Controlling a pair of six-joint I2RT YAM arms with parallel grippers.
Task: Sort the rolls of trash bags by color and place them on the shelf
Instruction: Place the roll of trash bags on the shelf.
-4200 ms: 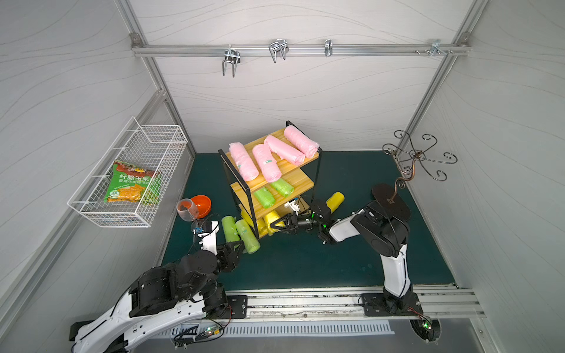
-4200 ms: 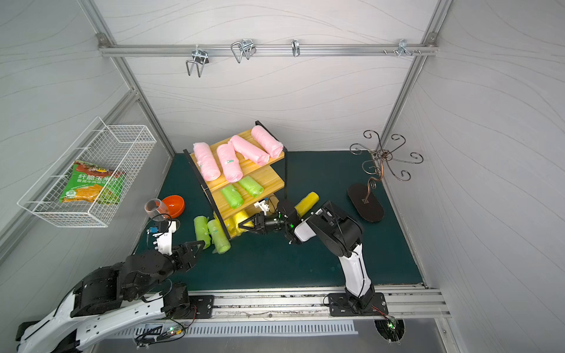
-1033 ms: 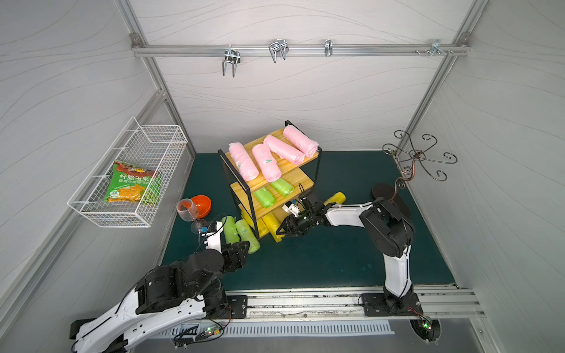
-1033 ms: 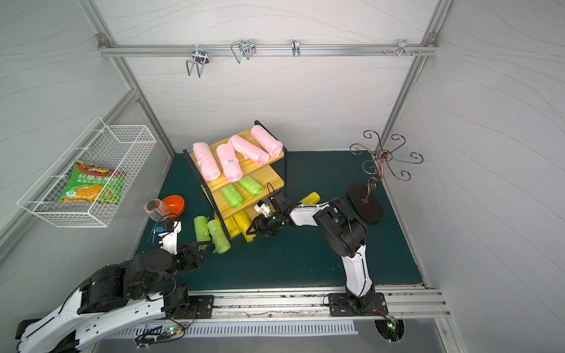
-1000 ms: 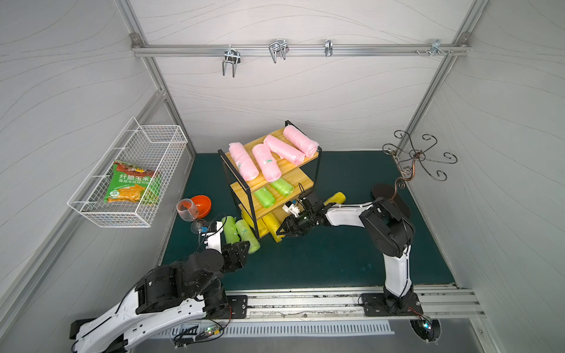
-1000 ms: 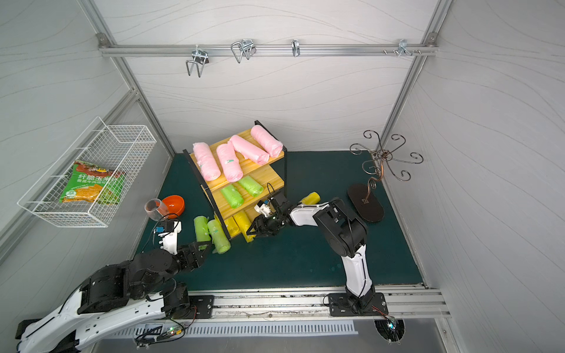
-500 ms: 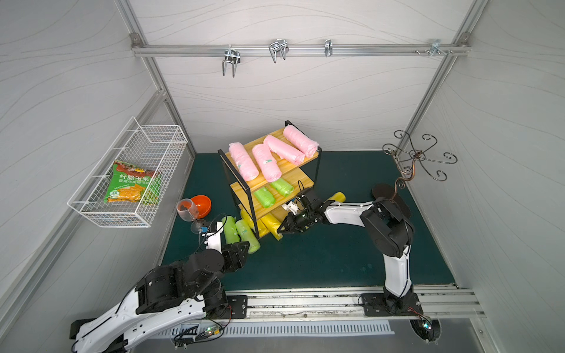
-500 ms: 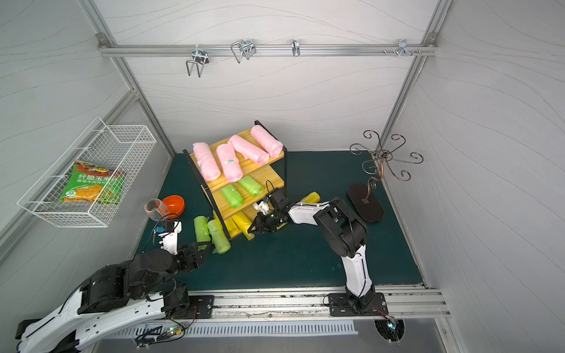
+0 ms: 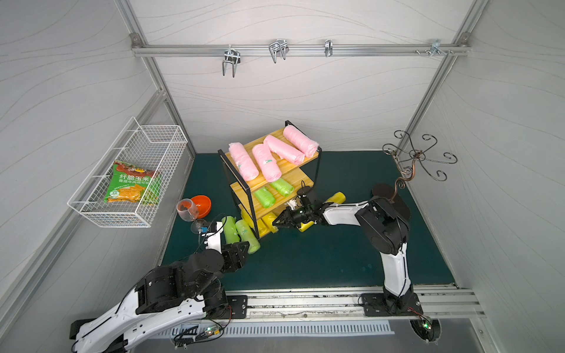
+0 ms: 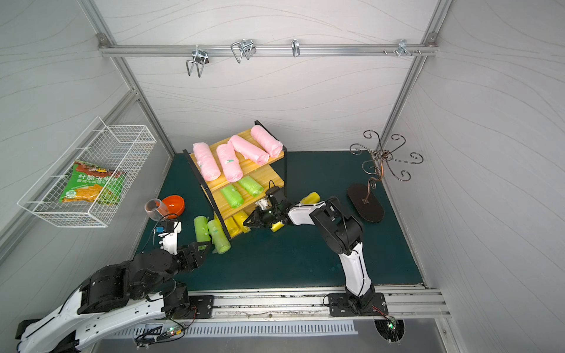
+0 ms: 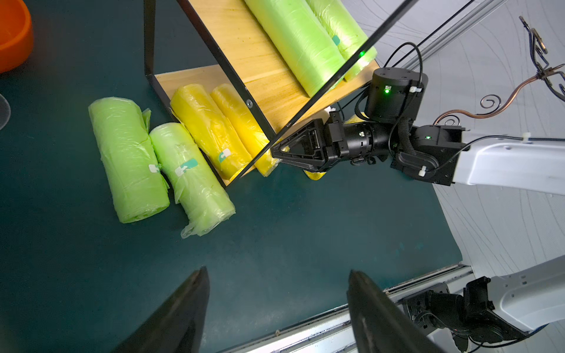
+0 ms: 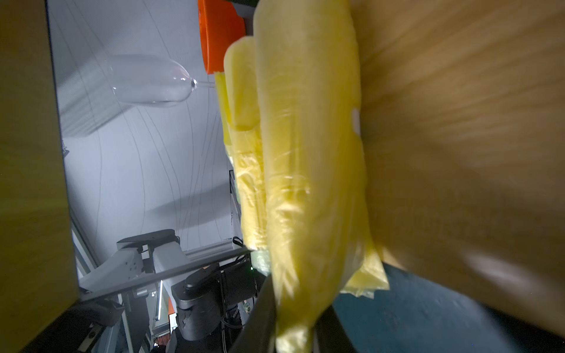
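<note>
Down at the bottom board of the shelf (image 9: 296, 178), the right gripper (image 11: 275, 152) pinches the end of a yellow roll (image 12: 305, 152); the left gripper (image 11: 276, 275) hangs wide open

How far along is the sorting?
Done: four pink rolls on the shelf's top board, two green rolls mid-shelf. In hand: the right gripper pinches a yellow roll on the bottom board. Left: two green ones, two yellow ones on the mat.

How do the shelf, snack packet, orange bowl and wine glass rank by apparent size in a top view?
1. shelf
2. snack packet
3. orange bowl and wine glass: look alike, unranked
</note>
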